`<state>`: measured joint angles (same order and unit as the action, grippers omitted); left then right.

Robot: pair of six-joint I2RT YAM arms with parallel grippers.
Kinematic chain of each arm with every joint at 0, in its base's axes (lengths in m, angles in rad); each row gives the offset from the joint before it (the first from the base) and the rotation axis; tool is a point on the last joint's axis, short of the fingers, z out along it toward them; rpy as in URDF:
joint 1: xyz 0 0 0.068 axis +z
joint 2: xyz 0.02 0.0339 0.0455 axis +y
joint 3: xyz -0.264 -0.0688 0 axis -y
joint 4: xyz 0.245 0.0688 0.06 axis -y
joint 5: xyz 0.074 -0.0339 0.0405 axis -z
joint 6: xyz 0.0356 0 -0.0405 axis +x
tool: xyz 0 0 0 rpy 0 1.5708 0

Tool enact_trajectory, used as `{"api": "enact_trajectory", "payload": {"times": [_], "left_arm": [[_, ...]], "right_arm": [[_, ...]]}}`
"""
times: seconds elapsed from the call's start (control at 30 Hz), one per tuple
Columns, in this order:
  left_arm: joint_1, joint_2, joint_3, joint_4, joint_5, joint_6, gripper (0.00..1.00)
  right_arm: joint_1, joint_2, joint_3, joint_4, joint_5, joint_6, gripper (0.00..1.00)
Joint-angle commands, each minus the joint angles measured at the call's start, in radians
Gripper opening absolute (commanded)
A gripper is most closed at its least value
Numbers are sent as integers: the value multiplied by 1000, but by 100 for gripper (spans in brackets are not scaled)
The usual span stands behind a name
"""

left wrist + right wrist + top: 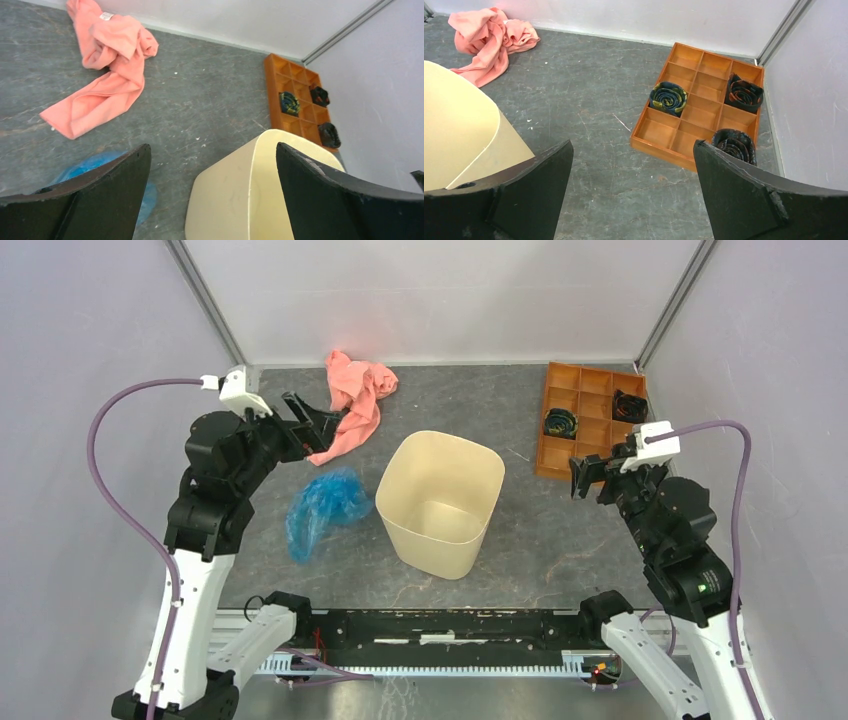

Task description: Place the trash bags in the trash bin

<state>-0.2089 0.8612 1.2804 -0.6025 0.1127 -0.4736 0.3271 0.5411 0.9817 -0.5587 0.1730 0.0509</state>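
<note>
Plainly nothing of the task is done yet: the thin, crinkly, translucent blue plastic trash bag (325, 505) lies crumpled on the grey table, outside the cream-beige plastic trash bin (430, 552), at about nine o'clock from it. Its near edge is so close to the bin's wall that I cannot tell whether they touch. The bin stands upright with its rounded-square mouth open, and no blue shows inside in the top view. All of the work is left: grasp, lift, carry over the rim, release. The bag looks bunched into a loose, lumpy heap with a tail trailing toward seven o'clock, light and floppy by my judgement. The left gripper (322, 426) hangs at twelve o'clock from the bag, jaws wide apart and holding nothing. The right gripper (590, 475), at three o'clock from the bin, is likewise spread and bare.
</note>
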Motion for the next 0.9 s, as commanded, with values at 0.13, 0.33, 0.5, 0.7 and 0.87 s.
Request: {"api": "enact_trajectory", "payload": {"times": [0.13, 0.33, 0.5, 0.7, 0.87], "left_arm": [[7, 12, -54, -89, -84, 46, 100], [99, 122, -83, -76, -120, 34, 100], [221, 216, -155, 39, 0, 19, 100], [234, 314, -278, 118, 171, 12, 100], [234, 363, -360, 143, 200, 52, 100]], "right_arm": [[-6, -27, -30, 97, -154, 17, 98], [-5, -1, -32, 86, -256, 20, 98], [-6, 42, 31, 40, -290, -10, 98], [-6, -9, -40, 102, -329, -36, 98], [-7, 43, -44, 72, -314, -98, 98]]}}
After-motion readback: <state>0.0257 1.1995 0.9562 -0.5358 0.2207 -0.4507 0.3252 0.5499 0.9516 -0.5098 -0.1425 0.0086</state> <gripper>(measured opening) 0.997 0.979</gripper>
